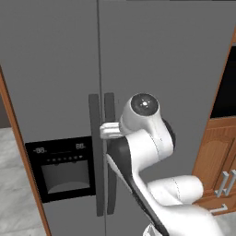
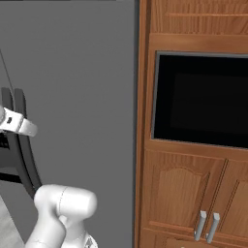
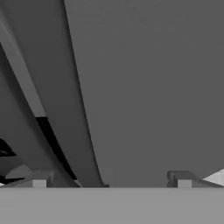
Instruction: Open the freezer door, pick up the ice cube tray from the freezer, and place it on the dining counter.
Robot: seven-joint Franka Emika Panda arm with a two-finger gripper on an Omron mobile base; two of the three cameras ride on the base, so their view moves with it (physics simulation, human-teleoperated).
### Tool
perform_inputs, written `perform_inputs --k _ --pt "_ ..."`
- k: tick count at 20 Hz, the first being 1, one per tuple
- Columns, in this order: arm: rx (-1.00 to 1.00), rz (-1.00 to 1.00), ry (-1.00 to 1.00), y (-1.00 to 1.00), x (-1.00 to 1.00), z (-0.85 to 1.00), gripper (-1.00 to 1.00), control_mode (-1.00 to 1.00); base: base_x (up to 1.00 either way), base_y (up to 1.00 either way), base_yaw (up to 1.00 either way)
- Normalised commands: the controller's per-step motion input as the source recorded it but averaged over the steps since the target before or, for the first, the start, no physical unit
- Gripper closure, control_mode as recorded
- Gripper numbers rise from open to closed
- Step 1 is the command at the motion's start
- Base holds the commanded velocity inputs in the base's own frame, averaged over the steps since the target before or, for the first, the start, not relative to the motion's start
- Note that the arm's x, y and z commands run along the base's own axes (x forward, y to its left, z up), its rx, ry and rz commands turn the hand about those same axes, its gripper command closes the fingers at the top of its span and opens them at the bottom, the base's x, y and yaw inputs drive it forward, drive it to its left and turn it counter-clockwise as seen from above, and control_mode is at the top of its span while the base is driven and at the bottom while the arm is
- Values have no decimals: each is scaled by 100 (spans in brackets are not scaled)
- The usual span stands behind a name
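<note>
Here, spread gripper [image 3: 111, 180] faces the matte grey freezer door [image 1: 50, 83].

Left base view: looking forward from behind the arm's left side, sitting close to the closed fridge, taking in the freezer door [image 1: 50, 92] with its dispenser panel [image 1: 62, 168], the pair of dark handles [image 1: 102, 152] at centre, the plain door [image 1: 166, 60] and a strip of wooden cabinet [image 1: 221, 156] at right.

Right base view: looking forward from behind the arm's right side, facing further right, catching the handles [image 2: 19, 140] at far left, the plain door [image 2: 82, 97], then the wooden cabinet [image 2: 193, 193] around a dark oven window [image 2: 201, 99].

Both sharing the handles, plain door and cabinet.

Hand view: pressing very close, pointing along a curved handle [image 3: 74, 113] against the grey door [image 3: 153, 87], rolled sideways.
</note>
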Motion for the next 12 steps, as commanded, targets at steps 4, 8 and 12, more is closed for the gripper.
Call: perform_inputs --k 4,8,12 --pt "0 -14 -38 74 -3 -3 -100 -100 0 0 0" --pt "0 -12 -31 59 0 -21 -100 -100 0 0 0" --pt "0 -10 -29 42 0 -35 -100 -100 0 0 0"
